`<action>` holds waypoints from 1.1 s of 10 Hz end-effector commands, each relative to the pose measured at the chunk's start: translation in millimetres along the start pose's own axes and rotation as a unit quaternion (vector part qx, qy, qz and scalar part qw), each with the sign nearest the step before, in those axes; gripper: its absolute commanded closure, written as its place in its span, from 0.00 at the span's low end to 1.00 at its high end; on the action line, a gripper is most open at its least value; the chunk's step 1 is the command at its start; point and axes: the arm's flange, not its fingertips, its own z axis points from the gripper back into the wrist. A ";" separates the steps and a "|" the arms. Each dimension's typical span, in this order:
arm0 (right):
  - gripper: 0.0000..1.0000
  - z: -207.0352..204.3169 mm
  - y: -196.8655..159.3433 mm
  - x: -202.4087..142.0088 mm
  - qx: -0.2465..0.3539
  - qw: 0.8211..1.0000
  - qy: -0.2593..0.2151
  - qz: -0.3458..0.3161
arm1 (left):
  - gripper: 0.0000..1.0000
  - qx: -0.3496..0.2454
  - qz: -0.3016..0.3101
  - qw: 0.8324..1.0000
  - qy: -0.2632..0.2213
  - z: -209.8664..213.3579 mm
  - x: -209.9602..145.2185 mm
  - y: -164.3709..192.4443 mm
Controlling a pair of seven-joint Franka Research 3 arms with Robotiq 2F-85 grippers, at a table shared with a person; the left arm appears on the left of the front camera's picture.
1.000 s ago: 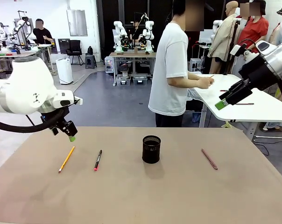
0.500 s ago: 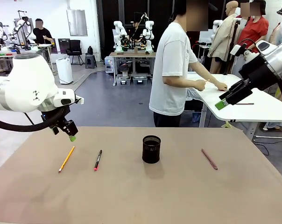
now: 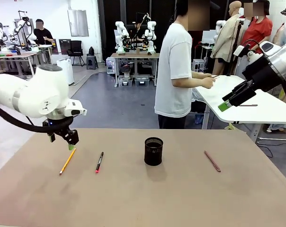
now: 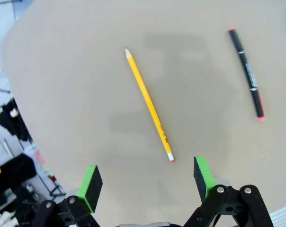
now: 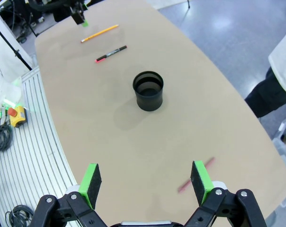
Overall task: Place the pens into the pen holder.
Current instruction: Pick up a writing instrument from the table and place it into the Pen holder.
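A wide tan table (image 3: 181,198) takes up the lower half of the front view, in a large workshop with a grey floor (image 3: 114,101) and other benches farther back. Across the far edge a person in a white T-shirt (image 3: 174,71) stands side-on, hands over a neighbouring white table (image 3: 261,111). The left arm (image 3: 34,97) bends in low over the table's left part, and the left gripper (image 3: 61,142) hangs just above the far end of the yellow pencil (image 3: 67,161), its jaws spread wide; in the left wrist view the pencil's eraser end lies between the green pads (image 4: 89,182). The right gripper (image 3: 224,104) is held high beyond the table's far right corner, in front of the white table, jaws likewise apart and holding nothing. The black mesh pen holder (image 3: 153,151) stands upright near the table's middle, well apart from every edge. The black pen with red ends (image 3: 99,161) lies just right of the pencil, roughly parallel to it. The maroon pen (image 3: 212,161) lies alone to the right of the holder, with bare tabletop between them. The near half of the table is open surface.
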 end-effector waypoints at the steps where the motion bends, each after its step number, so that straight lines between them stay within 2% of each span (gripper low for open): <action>1: 0.00 0.4 0.4 1.3 0.006 1.000 -0.009 -0.005 | 0.00 -0.003 0.028 0.999 0.044 -17.1 20.2 -5.4; 3: 0.00 0.4 0.4 1.3 0.006 1.000 -0.009 -0.005 | 0.00 -0.026 0.052 0.997 0.049 -42.1 33.6 -14.5; 6: 0.00 0.4 0.4 1.3 0.006 1.000 -0.009 -0.005 | 0.00 -0.077 0.070 0.993 0.055 -66.7 54.5 5.2; 11: 0.00 0.4 0.4 1.3 0.006 1.000 -0.009 -0.005 | 0.00 -0.088 0.098 0.991 0.034 -93.7 71.5 25.2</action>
